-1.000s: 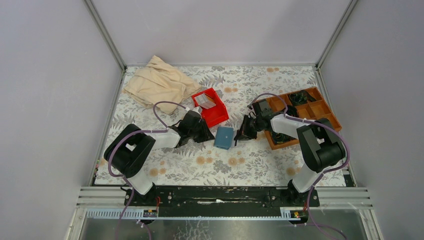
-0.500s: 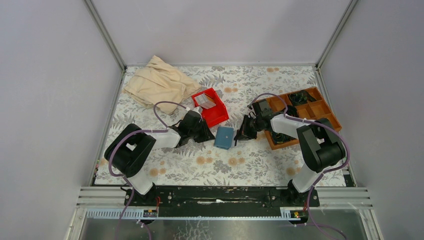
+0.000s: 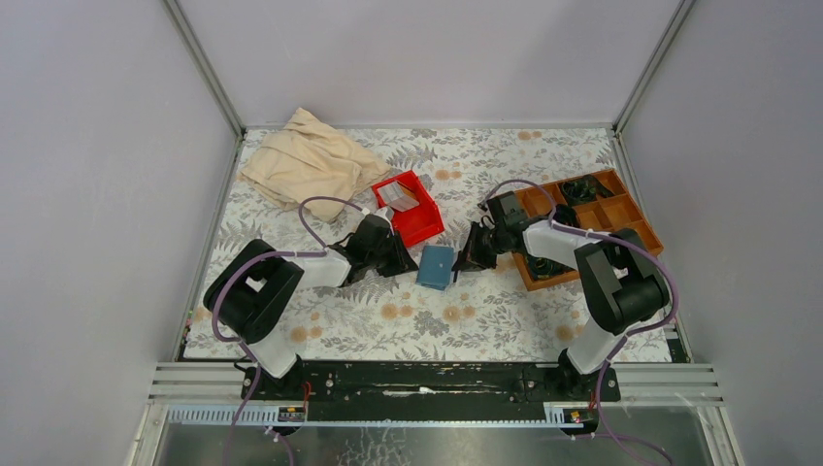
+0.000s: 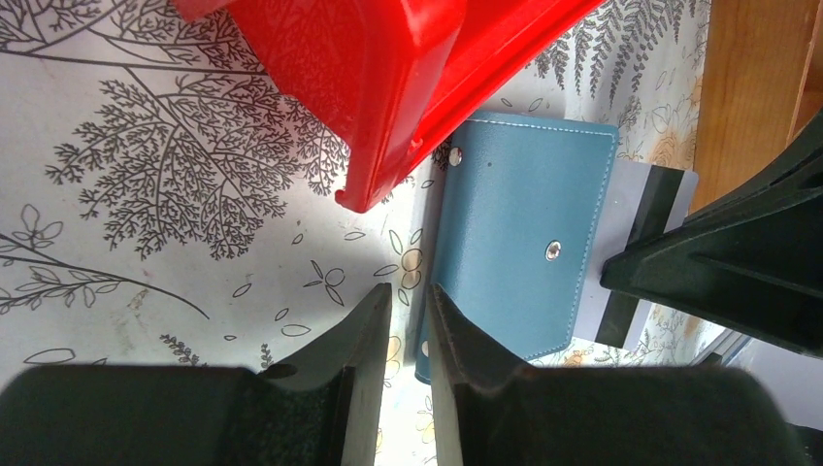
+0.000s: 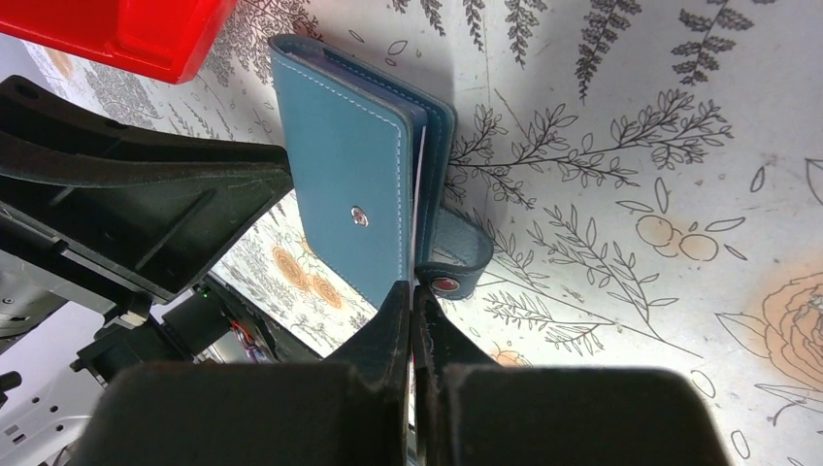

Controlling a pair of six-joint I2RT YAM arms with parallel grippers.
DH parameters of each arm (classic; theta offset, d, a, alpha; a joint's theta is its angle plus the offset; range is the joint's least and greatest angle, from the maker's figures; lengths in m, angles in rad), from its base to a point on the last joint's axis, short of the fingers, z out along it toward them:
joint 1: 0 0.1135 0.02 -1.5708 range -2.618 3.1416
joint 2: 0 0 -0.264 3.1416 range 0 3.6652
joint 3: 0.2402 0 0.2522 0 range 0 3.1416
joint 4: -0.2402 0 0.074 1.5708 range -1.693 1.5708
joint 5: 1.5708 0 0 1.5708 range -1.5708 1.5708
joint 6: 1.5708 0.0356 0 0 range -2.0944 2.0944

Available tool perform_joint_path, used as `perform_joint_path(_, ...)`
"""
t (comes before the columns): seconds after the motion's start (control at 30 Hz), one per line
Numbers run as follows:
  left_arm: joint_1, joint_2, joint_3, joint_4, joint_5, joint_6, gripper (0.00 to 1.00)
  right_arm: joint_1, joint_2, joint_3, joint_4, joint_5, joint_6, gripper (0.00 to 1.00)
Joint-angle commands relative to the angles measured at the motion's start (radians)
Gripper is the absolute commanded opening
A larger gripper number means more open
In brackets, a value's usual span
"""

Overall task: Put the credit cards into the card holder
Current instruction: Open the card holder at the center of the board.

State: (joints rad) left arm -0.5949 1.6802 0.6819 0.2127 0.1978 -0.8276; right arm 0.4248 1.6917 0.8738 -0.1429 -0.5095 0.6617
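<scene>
The teal-blue card holder lies on the floral table between both grippers. My right gripper is shut on a thin pale credit card, whose edge sits in the slit between the card holder's cover and its inner slots. In the left wrist view that card pokes out past the holder's right edge. My left gripper has its jaws a narrow gap apart. One of its fingers overlaps the holder's left edge, and table shows in the gap. Another card lies in the red bin.
The red bin stands just behind the card holder, close to my left gripper. A brown wooden compartment tray is at the right, behind my right gripper. A beige cloth is heaped at the back left.
My right gripper has crept slightly left toward the card holder with the card. The left arm and the card holder have not moved.
</scene>
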Motion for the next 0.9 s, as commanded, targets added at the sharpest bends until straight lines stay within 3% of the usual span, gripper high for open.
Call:
perform_joint_path(0.0, -0.012, 0.090, -0.070, -0.225, -0.037, 0.056, 0.29, 0.018, 0.014, 0.045, 0.012, 0.007, 0.012, 0.00)
perform_joint_path(0.87, -0.011, 0.116, -0.065, -0.223, -0.027, 0.077, 0.28, 0.032, 0.003, 0.118, -0.125, 0.094, -0.065, 0.00)
